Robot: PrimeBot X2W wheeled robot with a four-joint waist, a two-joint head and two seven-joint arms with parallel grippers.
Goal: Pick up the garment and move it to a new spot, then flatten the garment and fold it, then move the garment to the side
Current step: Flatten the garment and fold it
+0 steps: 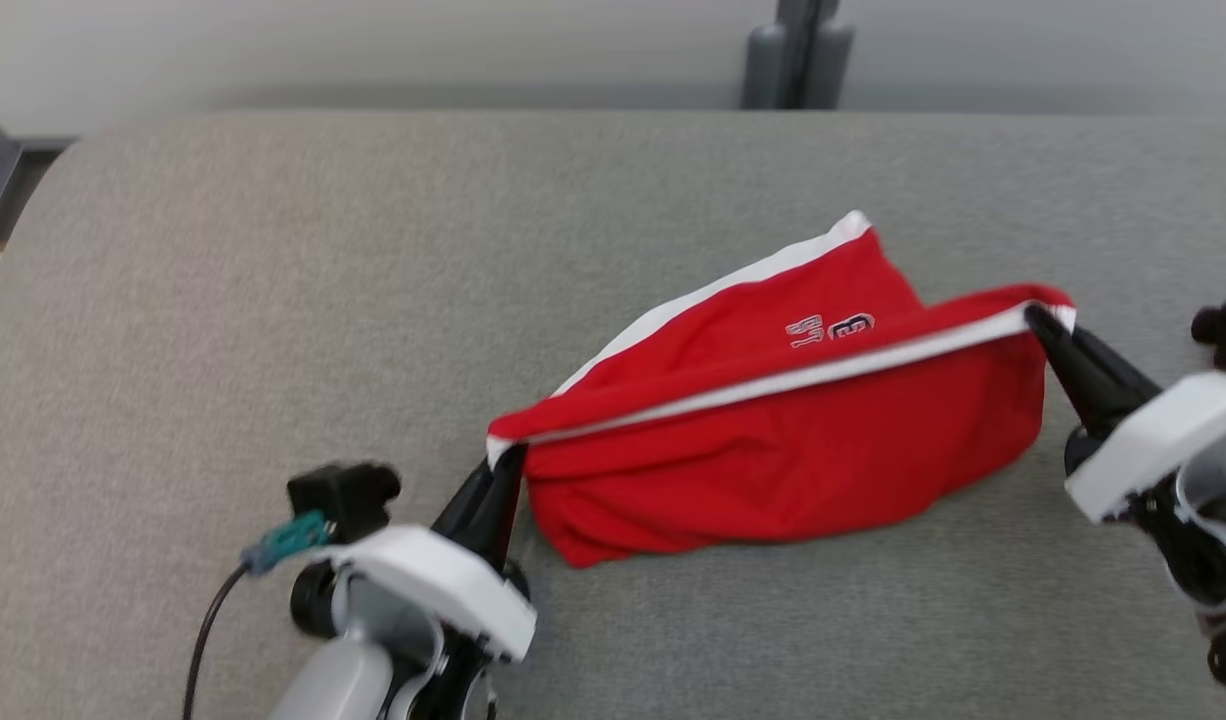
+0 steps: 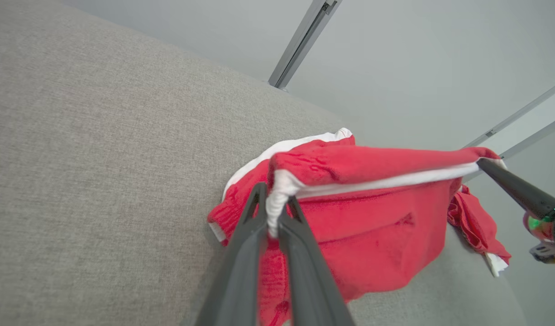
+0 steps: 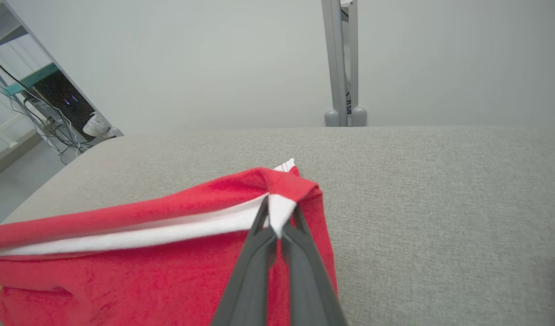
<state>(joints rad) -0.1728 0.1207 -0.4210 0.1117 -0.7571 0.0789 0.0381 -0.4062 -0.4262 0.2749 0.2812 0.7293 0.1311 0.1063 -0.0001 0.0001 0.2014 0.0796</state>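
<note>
Head view: grey fabric surface [image 1: 273, 300], pale wall [image 1: 373, 40], left end effector [image 1: 508, 462] and right end effector [image 1: 1038, 320] tight on garment [image 1: 773, 440].

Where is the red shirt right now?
In the head view the red garment sits just right of the middle of the grey surface, stretched between the left gripper and the right gripper, which pinch the ends of its white edge.

Garment [image 1: 773, 450]: your red cloth, white-trimmed, small printed emblem.
Pose: white edge stretched taut, both ends lifted.
Place: lower part sags onto the grey surface [image 1: 273, 300].
</note>
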